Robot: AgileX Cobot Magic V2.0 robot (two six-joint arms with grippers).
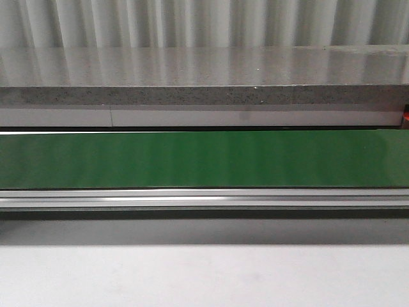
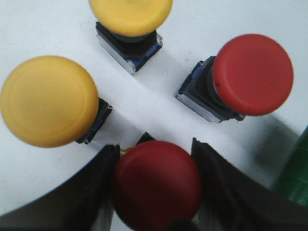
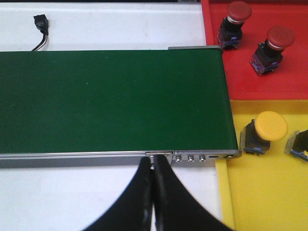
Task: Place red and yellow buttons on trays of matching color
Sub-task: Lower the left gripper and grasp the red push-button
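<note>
Red button point(image 2: 156, 185) sits gripped in left jaws (right jaws clenched, empty; no writing legible).

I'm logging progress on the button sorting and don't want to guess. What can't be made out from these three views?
- Front view: only the green belt shows; arms, buttons and trays lie outside the frame.
- Left wrist view: the red button between the left gripper fingers hides its own base, so firm contact is unclear.
- Right wrist view: a button on the yellow tray is cut by the edge; its cap colour is unseen.
</note>
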